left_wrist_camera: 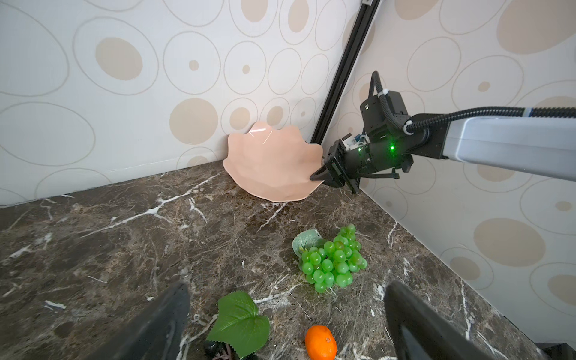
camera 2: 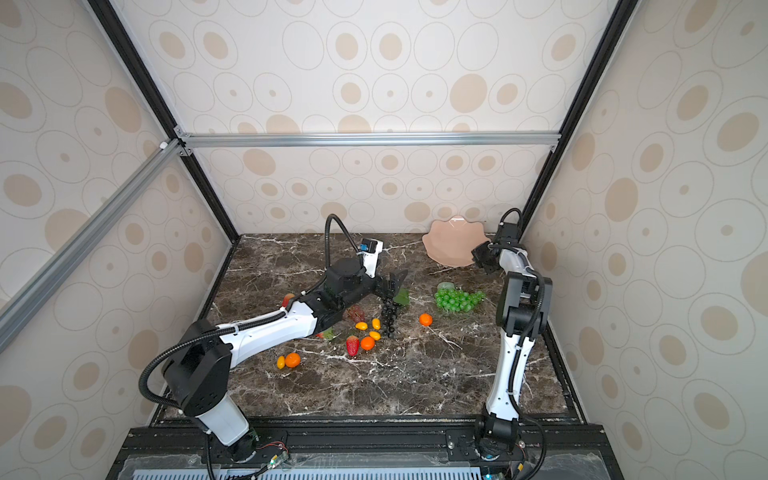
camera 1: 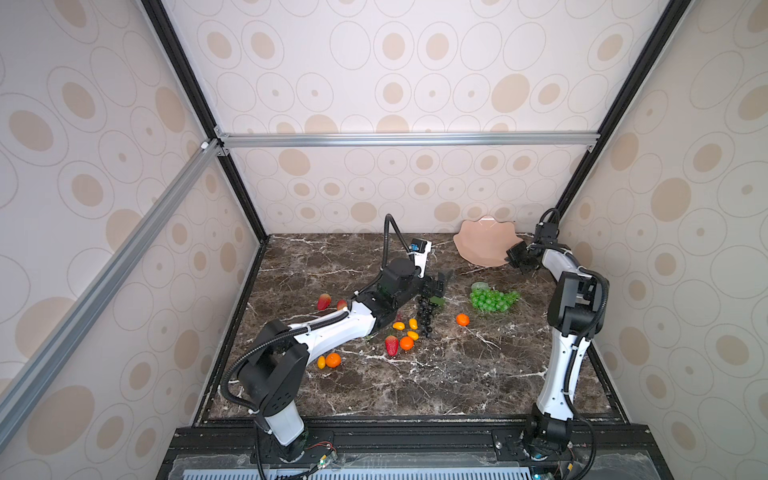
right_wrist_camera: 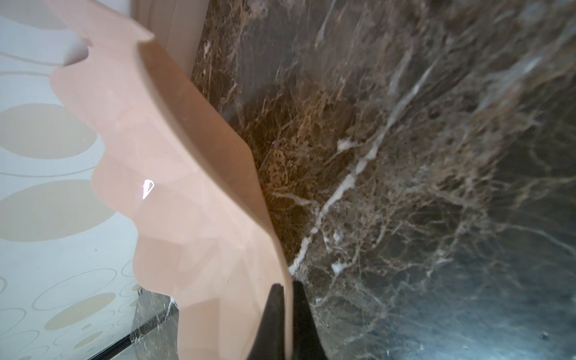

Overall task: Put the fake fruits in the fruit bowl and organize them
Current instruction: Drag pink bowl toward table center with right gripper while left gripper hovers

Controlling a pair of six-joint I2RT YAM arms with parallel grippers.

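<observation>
**Right gripper** (right_wrist_camera: 288, 288): its two dark fingers are pinched nearly together on the wavy rim of the fruit bowl (right_wrist_camera: 174, 174), one finger on the inner face and one on the outer. Seen from the left wrist, this gripper (left_wrist_camera: 318, 178) grips the bowl (left_wrist_camera: 271, 165) at its edge nearest the side wall.

**Fruit bowl**: in both top views the pink bowl (camera 1: 484, 245) is in the far right corner of the marble table (camera 1: 457, 374). It is tipped up steeply, with its lower rim on or just above the table and its hollow facing the front. No fruit is in it. Contact with the back wall cannot be made out.

**Left gripper** (left_wrist_camera: 286, 284): its jaws are spread wide and hold nothing. In a top view it (camera 1: 438, 284) hovers near mid-table, over the stem end of the black grapes (camera 1: 427, 316) and their green leaf (left_wrist_camera: 240, 324).

**Fruits on the table**:
- The green grapes (camera 1: 492, 300) lie between the left gripper and the right arm.
- One tangerine (camera 1: 462, 319) lies just in front of them.
- Three yellow ovals (camera 1: 399, 326) lie beside the black grapes.
- A strawberry (camera 1: 391, 345) touches a second tangerine (camera 1: 406, 343).
- A third tangerine (camera 1: 333, 360) and another oval (camera 1: 321, 362) lie nearer the left arm's base.
- Two more strawberries (camera 1: 324, 301) lie beyond that arm.
- The red grapes (camera 2: 355, 313) show partly beneath the arm.
</observation>
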